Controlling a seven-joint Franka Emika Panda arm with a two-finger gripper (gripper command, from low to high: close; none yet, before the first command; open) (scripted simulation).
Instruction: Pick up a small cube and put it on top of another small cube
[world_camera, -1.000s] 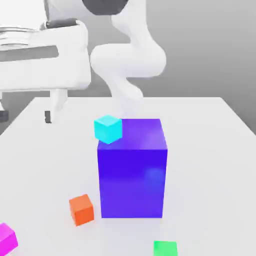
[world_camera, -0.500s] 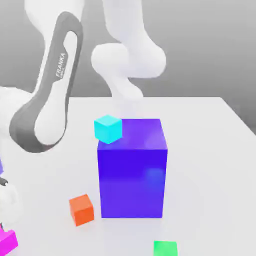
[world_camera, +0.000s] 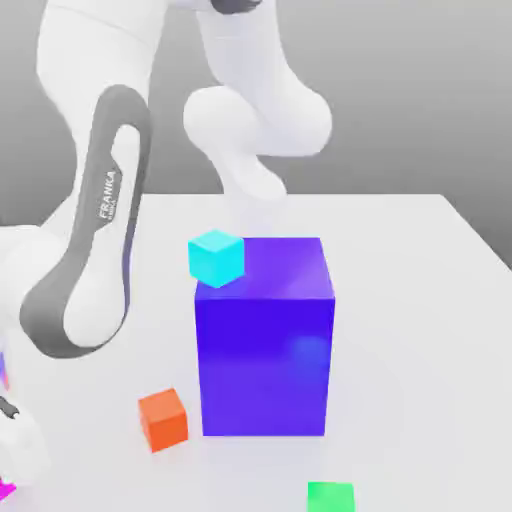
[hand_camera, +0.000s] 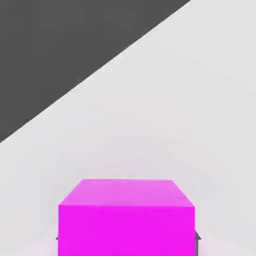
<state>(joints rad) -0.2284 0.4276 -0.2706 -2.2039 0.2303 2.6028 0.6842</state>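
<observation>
Jaws closed on the pink cube at the tabletop's near left corner.
In the exterior view, left to right: the arm (world_camera: 85, 270) bends low over the pink cube (hand_camera: 126, 220), then the orange cube (world_camera: 163, 419), cyan cube (world_camera: 216, 258) on top of the blue block (world_camera: 265, 340), green cube (world_camera: 330, 497).

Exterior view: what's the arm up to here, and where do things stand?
The white arm has reached down at the exterior view's lower left, and its pincer has shut on the small magenta cube, which sits on the white table. No stacking yet. A cyan cube sits at the top corner of the big blue-purple block; an orange cube and a green cube lie on the table.
</observation>
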